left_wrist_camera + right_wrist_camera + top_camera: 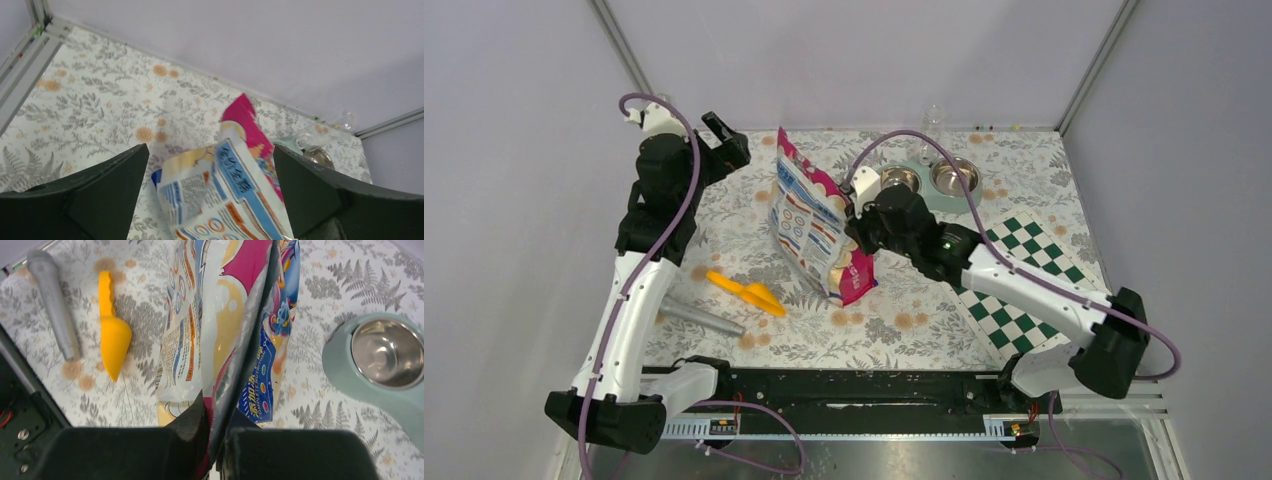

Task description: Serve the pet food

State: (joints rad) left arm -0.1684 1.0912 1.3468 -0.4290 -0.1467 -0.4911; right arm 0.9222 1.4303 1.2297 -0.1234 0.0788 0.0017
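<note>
My right gripper [215, 426] is clamped shut on the bag [816, 225] edge mid-frame, so I'd say this is the opening step. No pet food in sight, I'm guessing it's inside. My left gripper [724, 138] hangs wide open upper left and needs the opposite edge next. Scoop [746, 292] lower left, bowls [939, 178] upper right, the bag between.

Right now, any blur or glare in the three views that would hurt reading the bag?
Left wrist: the bag print is smeared and soft. Right wrist: sharp, but there is white sheen on the glossy film and reflections in the steel bowl. Top external: even light, faint shadows, no glare.
</note>
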